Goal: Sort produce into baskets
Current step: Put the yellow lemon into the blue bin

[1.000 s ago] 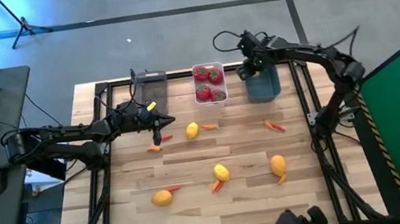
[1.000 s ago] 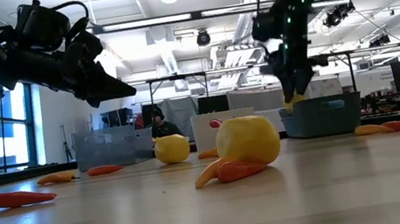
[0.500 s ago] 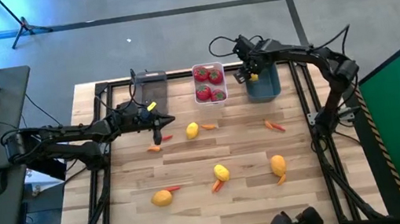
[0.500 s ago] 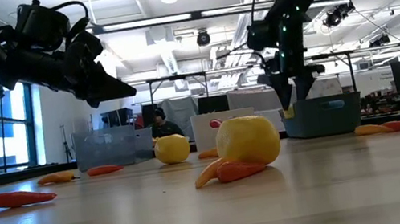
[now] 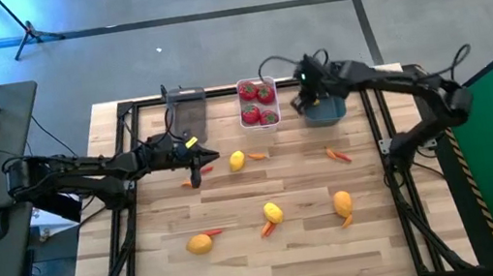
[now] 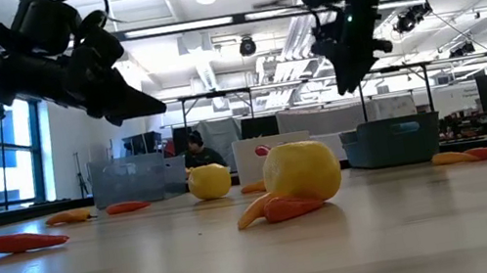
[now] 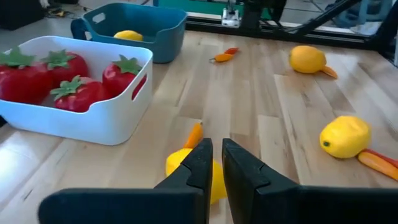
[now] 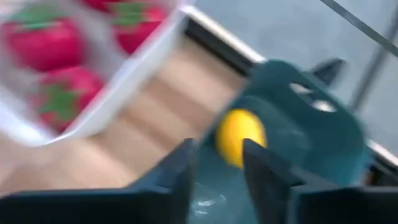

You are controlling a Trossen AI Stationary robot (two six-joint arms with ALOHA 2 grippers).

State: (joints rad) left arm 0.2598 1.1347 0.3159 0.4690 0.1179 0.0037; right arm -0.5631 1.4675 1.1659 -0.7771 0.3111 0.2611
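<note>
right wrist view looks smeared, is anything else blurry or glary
Right wrist view: motion-smeared, the lemon in the teal bin and the tomatoes all soft. Left wrist view: sharp. Low view: near lemon sharp, bright ceiling lights glare behind. High view: even light, no glare.

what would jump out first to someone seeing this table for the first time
Probably the white basket at the far edge, packed with red tomatoes, and beside it the teal basket holding a single lemon, with the right gripper hovering at its rim, fingers apart and empty. Next, yellow lemons and slim orange pieces scattered loose over the wooden table, with the left gripper over them.
</note>
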